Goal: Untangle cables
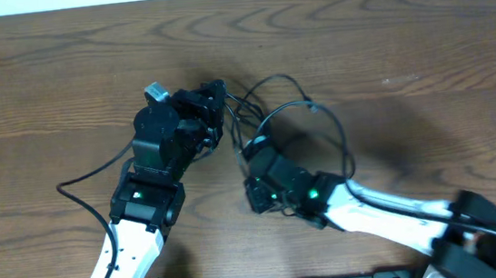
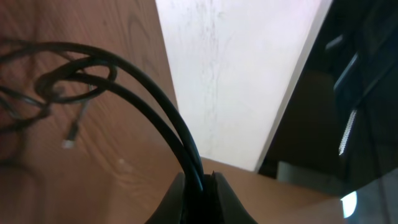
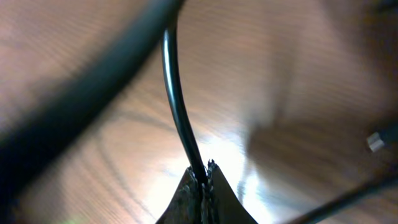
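1. Black cables [image 1: 304, 104] lie looped at mid-table, between the two arms.
2. Closed on two black strands, the left claw [image 2: 199, 182]; the right claw [image 3: 204, 173] pinches a single strand.
3. Wood table [image 1: 421, 40] spreads wide around the tangle, its far edge well apart.

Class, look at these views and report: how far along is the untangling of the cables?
Done: nothing clearly freed; the cables lie looped over one another between the arms. In hand: the left pincer is shut on two black strands, the right pincer on one, so both grips look set for pulling apart. Left: drawing the loops out and laying each cable separate on the table.
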